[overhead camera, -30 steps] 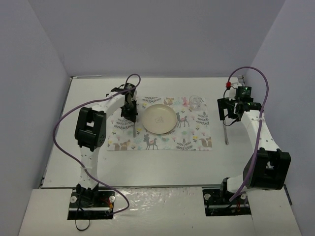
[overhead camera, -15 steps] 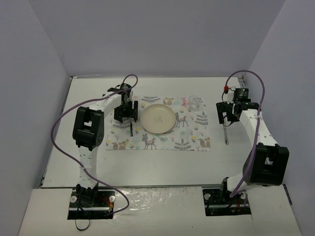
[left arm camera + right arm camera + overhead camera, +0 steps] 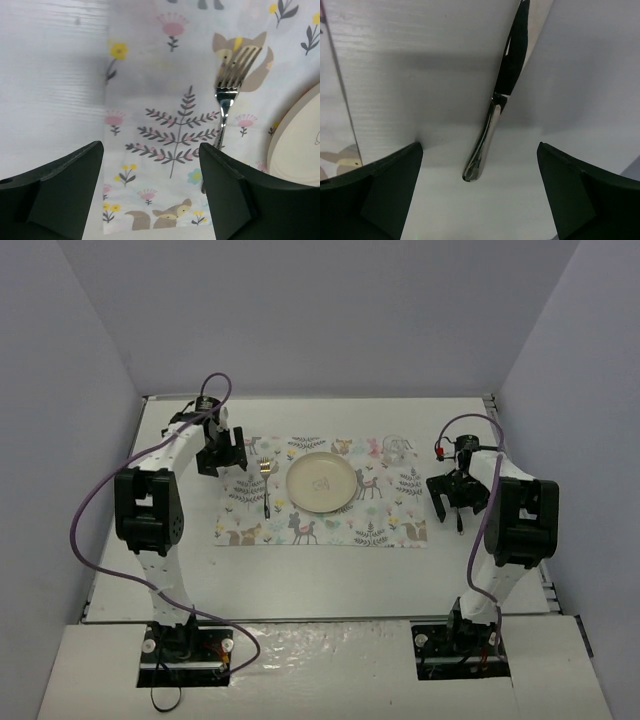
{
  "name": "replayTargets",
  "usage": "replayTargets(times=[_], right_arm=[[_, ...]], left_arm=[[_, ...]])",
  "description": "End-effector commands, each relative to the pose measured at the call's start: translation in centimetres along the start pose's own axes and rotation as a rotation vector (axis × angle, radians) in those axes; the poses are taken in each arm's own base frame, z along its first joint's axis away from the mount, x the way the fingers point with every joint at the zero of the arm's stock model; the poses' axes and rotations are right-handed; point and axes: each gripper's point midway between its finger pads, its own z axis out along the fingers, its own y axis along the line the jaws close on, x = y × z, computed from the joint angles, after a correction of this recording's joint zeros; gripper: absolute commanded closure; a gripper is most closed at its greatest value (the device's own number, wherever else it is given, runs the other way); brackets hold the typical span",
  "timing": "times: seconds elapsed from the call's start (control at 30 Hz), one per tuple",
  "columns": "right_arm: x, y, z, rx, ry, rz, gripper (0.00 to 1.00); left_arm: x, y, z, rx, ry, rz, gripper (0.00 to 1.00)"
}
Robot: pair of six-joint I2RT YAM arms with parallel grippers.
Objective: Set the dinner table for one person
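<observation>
On the white dinner table (image 3: 320, 570) lies a printed placemat (image 3: 385, 525) with a cream plate (image 3: 322, 482) at its middle. A silver fork (image 3: 266, 485) lies on the mat left of the plate, tines toward the far side; it also shows in the left wrist view (image 3: 227, 95). My left gripper (image 3: 222, 460) hovers open and empty over the mat's left edge (image 3: 150, 165), with the fork just inside its right finger (image 3: 235, 190). A knife (image 3: 497, 100) lies on the bare table right of the mat. My right gripper (image 3: 480, 170) is open above the knife's handle end, not touching it.
A faint clear glass (image 3: 397, 446) seems to stand on the mat's far right corner. Pale grey-lilac walls (image 3: 60, 390) close in the table on the left, back and right. The plate's rim (image 3: 300, 140) lies right of the fork. The mat's right edge (image 3: 332, 125) shows beside the knife.
</observation>
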Motion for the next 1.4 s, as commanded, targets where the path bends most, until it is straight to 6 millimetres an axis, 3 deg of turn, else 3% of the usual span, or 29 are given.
replayTargets(times=[0.0,0.07,0.13,0.23,0.3,0.4,0.5,0.6,0.67,0.73,0.8,0.83,0.93,1.03,1.17,1.37], right_arm=[[-0.5,-0.8,0.1,0.031,0.018,0.018,0.07],[-0.2,-0.8,0.3,0.031,0.029,0.025,0.11],[0.0,-0.7,0.4,0.033,0.034,0.028,0.21],[0.7,-0.5,1.1,0.029,0.058,0.032,0.52],[1.3,-0.1,1.8,0.012,0.083,0.029,0.86],[1.8,0.4,2.4,-0.008,0.105,0.031,1.00],[0.8,0.7,1.5,-0.036,0.058,0.038,1.00],[-1.3,0.7,-1.4,-0.051,-0.045,0.040,1.00],[-3.6,1.7,-5.7,-0.132,-0.170,0.022,1.00],[-4.9,2.8,-8.8,-0.203,-0.246,-0.005,1.00],[-6.5,5.2,-15.2,-0.338,-0.376,-0.050,1.00],[-6.9,5.8,-17.4,-0.369,-0.420,-0.059,1.00],[-8.1,8.7,-21.9,-0.454,-0.528,-0.088,1.00],[-9.2,10.8,-22.7,-0.506,-0.517,0.042,1.00],[-8.4,11.5,-18.3,-0.468,-0.411,0.168,1.00],[-7.2,15.5,-16.9,-0.517,-0.397,0.089,1.00]], left_arm=[[-2.3,2.0,-4.3,0.038,-0.100,-0.024,0.25],[-1.9,2.4,-4.5,0.056,-0.089,-0.039,0.25],[-1.9,3.8,-4.7,0.056,-0.088,-0.066,0.26],[-1.6,4.7,-4.8,0.045,-0.096,-0.059,0.26],[-1.6,5.4,-5.1,0.015,-0.109,-0.034,0.26],[-1.5,6.2,-5.4,-0.001,-0.121,-0.025,0.26],[-1.6,6.8,-5.8,0.012,-0.126,-0.043,0.26],[-1.4,7.0,-5.8,0.044,-0.111,-0.068,0.26],[-1.3,7.5,-5.6,0.032,-0.111,-0.060,0.26],[-1.4,7.9,-5.6,0.018,-0.116,-0.050,0.26],[-1.4,8.6,-5.5,-0.011,-0.124,-0.030,0.26],[-1.5,8.7,-5.6,-0.018,-0.127,-0.023,0.26],[-1.8,9.1,-5.6,-0.037,-0.140,-0.017,0.26],[-1.7,9.7,-5.6,-0.062,-0.131,-0.035,0.26],[-1.9,11.1,-6.0,-0.137,-0.145,-0.040,0.26],[-1.2,12.1,-7.1,-0.168,-0.159,-0.037,0.26]])
